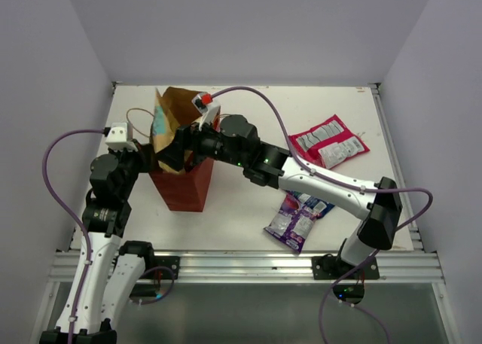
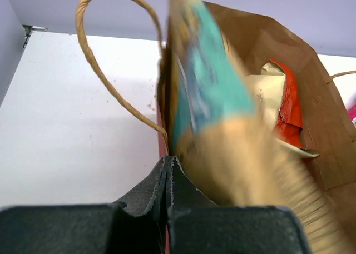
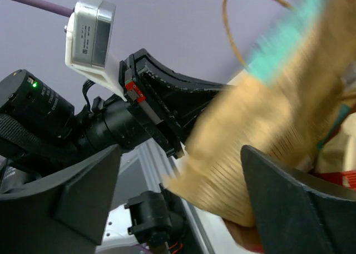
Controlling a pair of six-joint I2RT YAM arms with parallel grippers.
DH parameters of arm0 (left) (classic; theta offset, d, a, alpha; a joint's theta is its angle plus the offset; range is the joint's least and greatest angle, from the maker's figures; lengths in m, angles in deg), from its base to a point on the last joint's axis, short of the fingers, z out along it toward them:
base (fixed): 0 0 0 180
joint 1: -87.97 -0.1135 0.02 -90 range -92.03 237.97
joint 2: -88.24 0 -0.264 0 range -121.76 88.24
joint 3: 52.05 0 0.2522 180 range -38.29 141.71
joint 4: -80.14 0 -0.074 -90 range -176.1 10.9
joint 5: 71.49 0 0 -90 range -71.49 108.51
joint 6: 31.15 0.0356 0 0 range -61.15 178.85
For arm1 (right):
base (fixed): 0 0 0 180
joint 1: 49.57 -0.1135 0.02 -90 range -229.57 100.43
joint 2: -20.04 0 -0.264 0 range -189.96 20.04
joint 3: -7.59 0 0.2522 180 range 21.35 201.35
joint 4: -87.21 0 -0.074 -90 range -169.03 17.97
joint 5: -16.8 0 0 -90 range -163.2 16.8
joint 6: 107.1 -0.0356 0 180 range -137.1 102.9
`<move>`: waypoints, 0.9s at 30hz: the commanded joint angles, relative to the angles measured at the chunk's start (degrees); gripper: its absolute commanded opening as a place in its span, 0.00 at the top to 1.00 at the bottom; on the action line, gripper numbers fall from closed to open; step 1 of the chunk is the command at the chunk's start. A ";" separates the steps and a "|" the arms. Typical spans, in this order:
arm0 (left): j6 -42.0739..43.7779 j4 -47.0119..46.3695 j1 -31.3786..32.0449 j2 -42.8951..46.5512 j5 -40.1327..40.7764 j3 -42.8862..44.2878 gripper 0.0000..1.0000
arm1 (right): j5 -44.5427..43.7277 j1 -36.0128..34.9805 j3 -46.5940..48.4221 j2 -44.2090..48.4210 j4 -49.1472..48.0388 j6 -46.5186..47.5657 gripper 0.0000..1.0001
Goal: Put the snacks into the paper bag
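The paper bag (image 1: 184, 190) is held upright on the left part of the worktop (image 1: 241, 111). Its near rim is pinched between the left arm's fingers (image 2: 142, 207), which are pressed together on the paper. The tan-brown packet (image 2: 233, 154) is poised in the bag's mouth, with much of it above the rim. It is flanked loosely by the right arm's fingers (image 3: 83, 201), which are spread wide and do not appear to grip it. An orange-red packet (image 2: 289, 106) is seen already inside.

The main risk is judged to be that the tan-brown packet is caught on the rim or on the packet below it. It would then be left leaning out and could be tipped over the side onto the worktop. The cord handle (image 2: 105, 70) could also be snagged as the right arm is drawn back. The bag could be pulled over if the pinch is slackened too early. The pink-magenta packet (image 1: 322, 135) and the purple-silver packet (image 1: 290, 225) are seen on the worktop, well apart from the bag.
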 commanded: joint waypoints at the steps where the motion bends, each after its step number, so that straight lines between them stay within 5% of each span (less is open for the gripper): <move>1: 0.84 -2.24 0.36 0.31 -0.33 -0.28 1.00 | 2.74 -0.19 3.75 -0.75 0.94 3.31 0.01; 8: 0.93 -2.24 0.36 0.40 -0.42 -0.19 1.00 | -4.55 -0.19 13.41 2.23 11.56 14.03 0.01; 12: 0.93 -2.24 0.36 0.49 -0.33 -0.28 1.00 | -18.13 -0.19 16.58 8.72 22.86 19.31 0.01; 19: 1.02 -2.41 0.36 0.40 -1.12 -0.28 1.00 | -45.47 0.34 -5.25 15.95 34.94 16.17 0.01; 27: 1.02 -2.15 0.63 0.22 -1.03 -0.28 1.00 | -44.37 15.63 -19.45 9.89 32.06 13.60 0.01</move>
